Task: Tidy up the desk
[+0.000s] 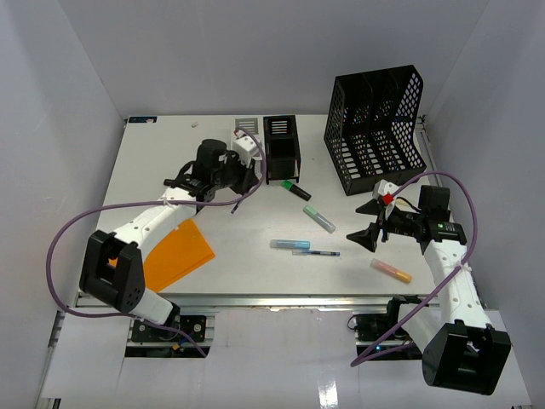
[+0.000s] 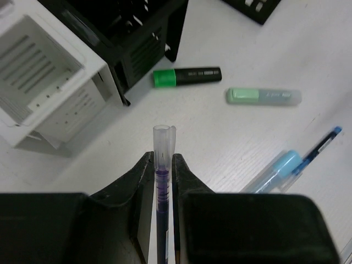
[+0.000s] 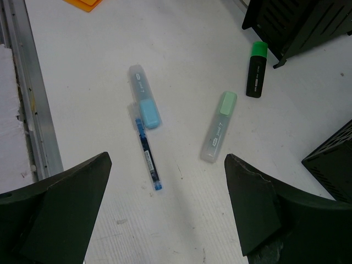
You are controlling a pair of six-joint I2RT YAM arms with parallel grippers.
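The white desk (image 1: 255, 277) holds scattered pens and highlighters. My left gripper (image 1: 245, 177) is shut on a purple pen with a clear cap (image 2: 163, 144) and holds it just in front of the white pen holder (image 1: 247, 146) and the black pen holder (image 1: 281, 149). My right gripper (image 1: 372, 225) is open and empty above the desk (image 3: 181, 220). Ahead of it lie a blue pen (image 3: 148, 157), a blue highlighter (image 3: 144, 104), a pale green highlighter (image 3: 218, 126) and a green-and-black highlighter (image 3: 256, 77).
A black mesh file organizer (image 1: 375, 132) stands at the back right. An orange folder (image 1: 177, 253) lies at the front left. A pink-and-orange highlighter (image 1: 391, 271) lies at the front right. A metal rail (image 3: 27, 93) runs along the front edge. White walls enclose the desk.
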